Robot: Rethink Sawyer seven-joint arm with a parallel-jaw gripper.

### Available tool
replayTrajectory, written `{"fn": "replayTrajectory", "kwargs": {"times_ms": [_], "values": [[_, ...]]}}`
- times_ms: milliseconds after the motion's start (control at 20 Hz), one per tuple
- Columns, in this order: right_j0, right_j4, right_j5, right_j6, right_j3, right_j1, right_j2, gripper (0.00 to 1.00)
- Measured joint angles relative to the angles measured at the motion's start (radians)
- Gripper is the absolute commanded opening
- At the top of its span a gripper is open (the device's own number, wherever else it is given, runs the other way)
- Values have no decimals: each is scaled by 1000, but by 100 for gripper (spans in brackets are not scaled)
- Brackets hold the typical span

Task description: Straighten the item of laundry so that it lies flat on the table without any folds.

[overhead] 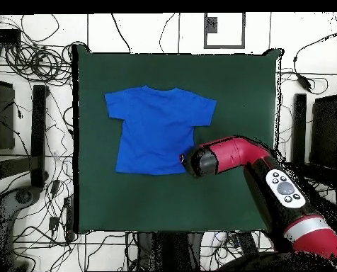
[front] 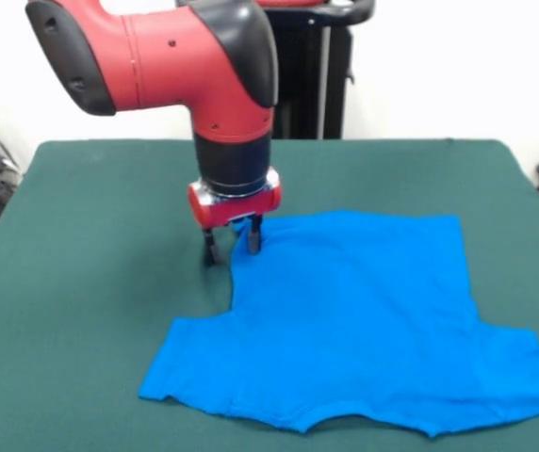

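Your blue shirt (front: 364, 320) is almost done. It lies spread out near the middle of the green table (front: 81, 282), with both short sleeves out to the sides and the neck hole showing along one edge. From above, the body of the shirt looks smooth and close to flat. What is left, as far as you can see, is the hem corner under the arm (front: 204, 56): there the cloth looks a little lifted and bunched, and the side edge below it bends inward instead of running straight. You may also spot soft wrinkles along the neck edge. The red and black arm comes down from above with its wrist pointing straight at the table. The gripper (front: 233, 247) sits right on that hem corner. Its jaws are fully open, with one tip on the blue cloth and the other on bare green beside it, so they do not look like they pinch the shirt.
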Motion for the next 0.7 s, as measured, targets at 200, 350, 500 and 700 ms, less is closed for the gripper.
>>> {"fn": "replayTrajectory", "kwargs": {"times_ms": [200, 350, 500, 700], "values": [[-20, -23, 0, 0, -21, -3, 0, 100], [-26, -40, 0, 0, -31, -6, -1, 100], [-37, -60, 0, 0, -47, -6, -2, 100], [-52, -62, 0, 0, -47, -8, 5, 100]]}}
